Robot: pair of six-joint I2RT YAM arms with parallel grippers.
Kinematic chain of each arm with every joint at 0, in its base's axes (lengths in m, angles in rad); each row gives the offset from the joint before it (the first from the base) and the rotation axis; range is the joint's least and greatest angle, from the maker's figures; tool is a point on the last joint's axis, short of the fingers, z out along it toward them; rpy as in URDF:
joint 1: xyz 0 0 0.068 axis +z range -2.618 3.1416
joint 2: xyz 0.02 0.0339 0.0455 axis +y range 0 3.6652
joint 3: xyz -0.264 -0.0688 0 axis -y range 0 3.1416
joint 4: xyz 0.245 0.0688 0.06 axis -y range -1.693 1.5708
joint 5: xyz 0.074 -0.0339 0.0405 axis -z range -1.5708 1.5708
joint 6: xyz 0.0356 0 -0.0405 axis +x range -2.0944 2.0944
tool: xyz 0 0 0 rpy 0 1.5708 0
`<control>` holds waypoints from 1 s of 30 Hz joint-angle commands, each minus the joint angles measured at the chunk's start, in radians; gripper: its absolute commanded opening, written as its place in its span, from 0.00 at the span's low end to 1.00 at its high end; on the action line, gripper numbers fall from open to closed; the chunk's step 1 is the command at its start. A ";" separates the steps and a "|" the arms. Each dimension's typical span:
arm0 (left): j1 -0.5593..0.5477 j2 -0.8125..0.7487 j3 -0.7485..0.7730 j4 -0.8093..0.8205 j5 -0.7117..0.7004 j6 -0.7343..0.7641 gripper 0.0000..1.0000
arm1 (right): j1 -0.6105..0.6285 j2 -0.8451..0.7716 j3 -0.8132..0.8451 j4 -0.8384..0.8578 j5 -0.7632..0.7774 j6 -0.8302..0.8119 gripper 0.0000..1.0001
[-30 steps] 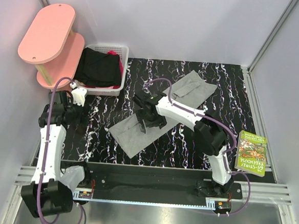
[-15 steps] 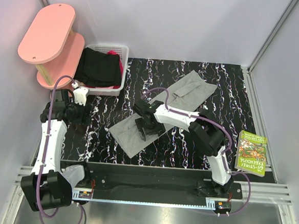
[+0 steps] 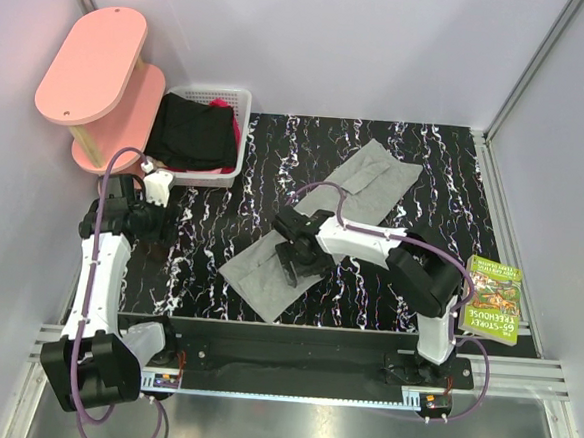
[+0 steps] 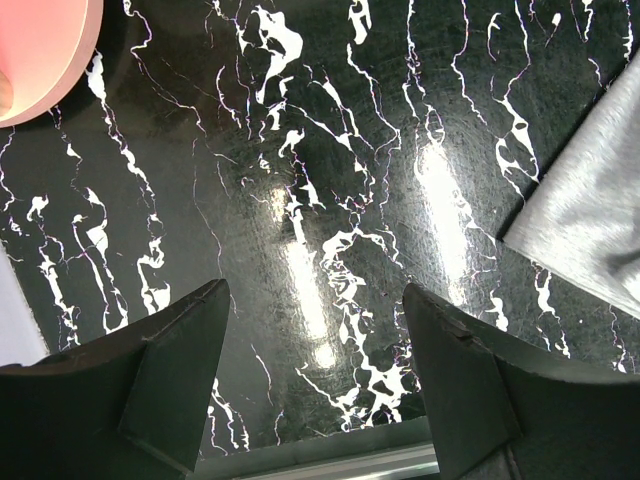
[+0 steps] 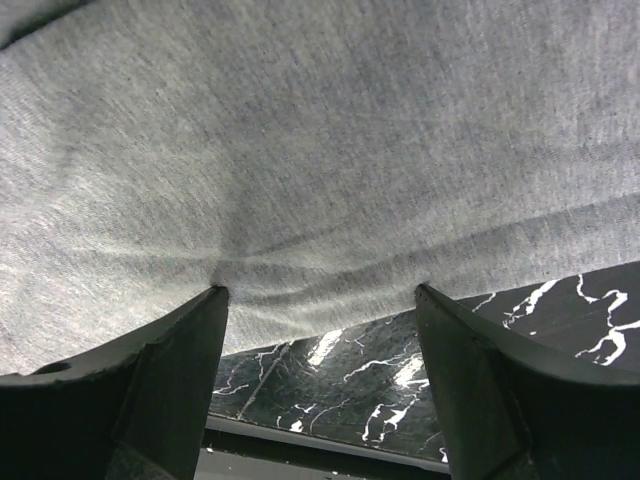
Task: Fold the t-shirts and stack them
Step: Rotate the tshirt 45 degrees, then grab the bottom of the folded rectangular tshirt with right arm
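A light grey t-shirt (image 3: 348, 208) lies flat and diagonal on the black marble table (image 3: 446, 170). My right gripper (image 3: 294, 257) is open, and its fingertips (image 5: 212, 295) press down on the shirt's near end (image 5: 320, 150). My left gripper (image 3: 159, 222) is open and empty over bare table at the left. Only a corner of the grey shirt (image 4: 590, 215) shows at the right edge of the left wrist view. A black garment (image 3: 191, 132) lies in the white basket (image 3: 242, 97), with a bit of magenta cloth (image 3: 220, 104) behind it.
A pink two-tier stool (image 3: 94, 70) stands at the back left beside the basket; it also shows in the left wrist view (image 4: 40, 50). A green book (image 3: 491, 298) sits at the table's right edge. A metal rail (image 3: 293, 354) runs along the near edge.
My right gripper has moved toward the near edge and a little right, dragging the shirt's near end with it. The left arm shifted slightly, then stayed still.
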 commanded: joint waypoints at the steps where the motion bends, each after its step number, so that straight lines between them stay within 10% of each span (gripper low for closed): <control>1: 0.005 -0.001 0.031 0.027 0.027 0.006 0.76 | 0.013 -0.007 -0.006 -0.068 0.035 -0.014 0.85; 13: 0.109 -0.028 0.050 -0.002 0.054 0.039 0.77 | 0.327 0.034 0.323 -0.235 0.436 -0.147 1.00; 19: 0.387 0.062 0.069 -0.049 0.243 0.099 0.76 | 0.441 0.161 0.416 -0.265 0.461 -0.137 1.00; 30: 0.459 0.128 0.020 -0.078 0.341 0.182 0.75 | 0.484 0.301 0.574 -0.243 0.472 -0.189 0.90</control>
